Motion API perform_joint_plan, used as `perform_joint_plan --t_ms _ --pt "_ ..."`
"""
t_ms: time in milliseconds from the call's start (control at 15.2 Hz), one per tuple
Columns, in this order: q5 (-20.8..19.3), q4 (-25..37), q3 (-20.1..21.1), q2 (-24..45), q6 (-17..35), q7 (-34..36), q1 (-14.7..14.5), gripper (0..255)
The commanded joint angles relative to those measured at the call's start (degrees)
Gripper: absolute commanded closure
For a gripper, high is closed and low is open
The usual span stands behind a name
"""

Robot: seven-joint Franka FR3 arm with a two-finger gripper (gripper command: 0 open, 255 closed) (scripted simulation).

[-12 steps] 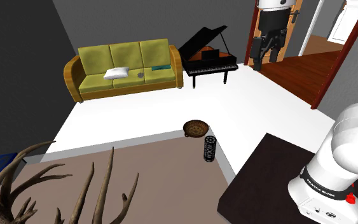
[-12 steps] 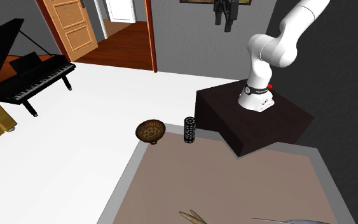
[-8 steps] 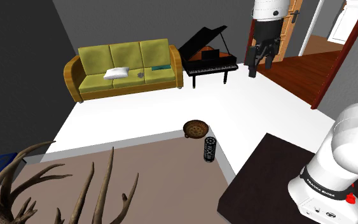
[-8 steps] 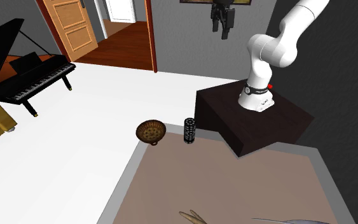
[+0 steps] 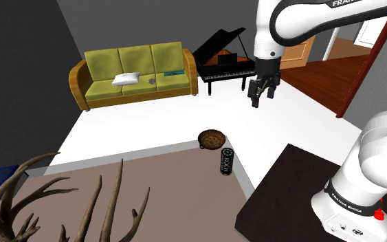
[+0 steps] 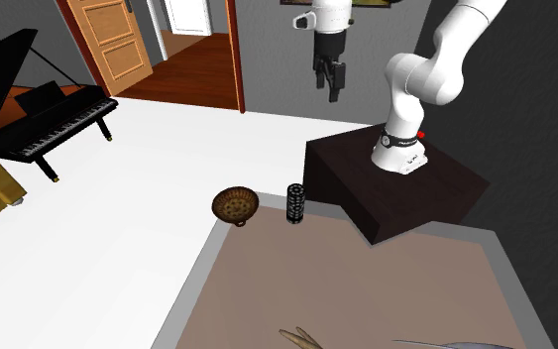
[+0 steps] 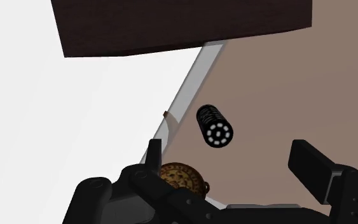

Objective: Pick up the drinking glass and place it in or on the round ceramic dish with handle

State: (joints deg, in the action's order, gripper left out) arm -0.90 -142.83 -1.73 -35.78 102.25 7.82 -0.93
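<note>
Showing glass point(image 7: 214, 126) white-dotted end: wrist view; gripper point(image 7: 228, 153) spread apart.

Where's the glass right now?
Shoulder view: the dark dotted glass stands upright near the brown surface corner, just lower right of the round brown dish.

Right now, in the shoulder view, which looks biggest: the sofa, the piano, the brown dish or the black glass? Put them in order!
1. the green sofa
2. the black piano
3. the brown dish and the dark glass look about alike: the dish is wider and the glass taller, so I won't rank them.
</note>
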Motion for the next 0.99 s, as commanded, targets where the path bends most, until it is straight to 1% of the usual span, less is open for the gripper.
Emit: perform_joint_plan --t_ms 0,462,924 --pt "0.39 -2.13 -0.07 2.0 4.17 -0.23 -0.3 0" --pt "2.07 -6.08 -0.38 13.48 19.17 -1.53 -1.53 0" --pt "5.03 -5.75 -0.43 28.63 33.52 -3.88 -3.08 0"
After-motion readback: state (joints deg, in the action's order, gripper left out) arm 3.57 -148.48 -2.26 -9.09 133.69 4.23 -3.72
